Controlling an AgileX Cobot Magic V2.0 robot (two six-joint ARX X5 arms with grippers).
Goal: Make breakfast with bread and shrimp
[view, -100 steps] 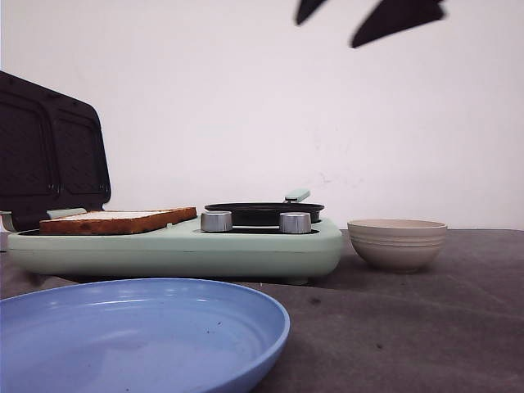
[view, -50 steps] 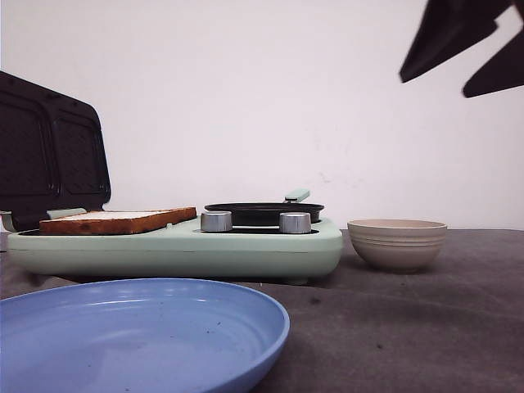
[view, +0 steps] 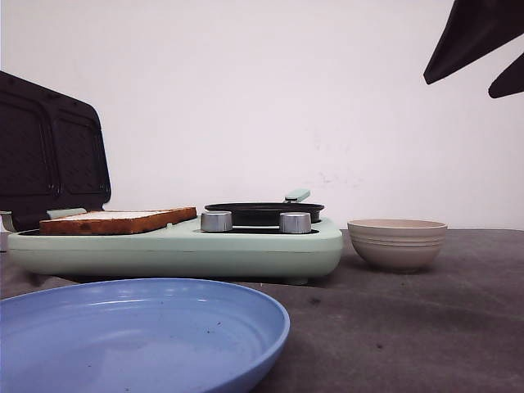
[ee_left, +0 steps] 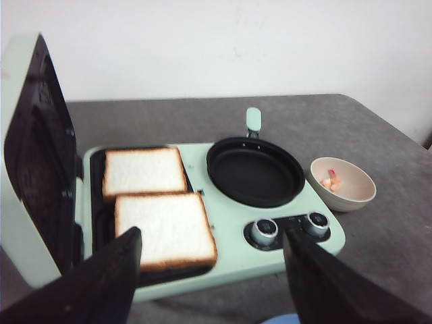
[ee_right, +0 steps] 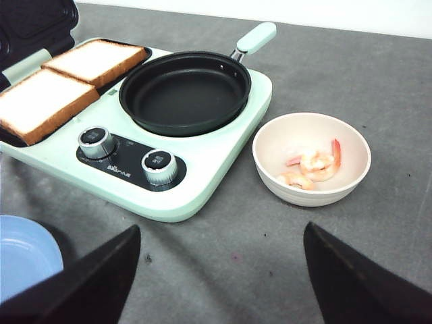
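Two square slices of white bread [ee_left: 164,228] [ee_left: 144,170] lie side by side on the dark left plate of the mint-green breakfast maker [view: 246,246]. They also show in the right wrist view [ee_right: 44,102] and edge-on in the front view [view: 115,219]. Several orange-pink shrimp [ee_right: 314,165] lie in the beige bowl [ee_right: 337,189] to the right of the maker; the front view hides them inside the bowl [view: 397,244]. My right gripper [view: 458,88] is open and empty, high above the bowl. My left gripper [ee_left: 210,235] is open and empty, above the maker's front edge.
A black frying pan [ee_right: 183,91] sits on the maker's right half, behind two silver knobs [ee_right: 158,165]. The maker's dark lid [view: 49,151] stands open at the left. A blue plate [view: 139,336] lies in front of the maker.
My right gripper has swung from top centre to the upper right of the front view. The bread, bowl and plate have not moved.
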